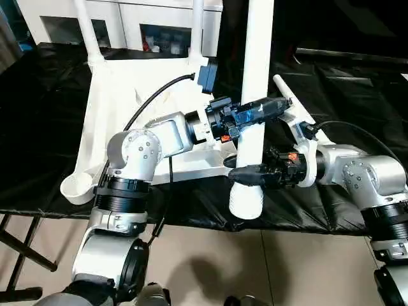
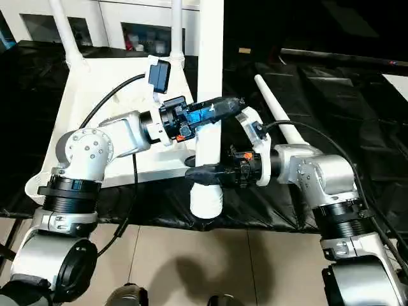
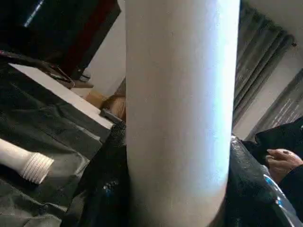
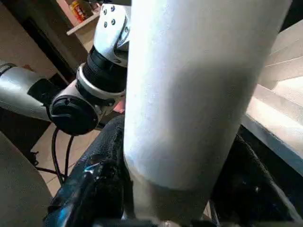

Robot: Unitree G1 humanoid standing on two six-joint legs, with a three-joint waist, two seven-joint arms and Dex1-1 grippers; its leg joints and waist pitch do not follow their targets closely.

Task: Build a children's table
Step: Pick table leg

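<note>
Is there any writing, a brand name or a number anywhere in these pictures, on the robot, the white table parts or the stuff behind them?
No text can be read.
Held leg: plain white, no marking.
Tabletop: plain white, no label.
Left gripper and right gripper, both clamped on that leg: black and blue parts, no legible lettering.
Small items behind the cabinet's glass doors: any labels too small and blurred to read.

The upright leg (image 1: 255, 95) is smooth, faintly glossy white plastic. The tabletop (image 1: 115, 95) is matt white plastic. Wrinkled black cloth (image 1: 38, 127) covers the counter. The forearms (image 1: 162, 137) look like brushed silver metal.
</note>
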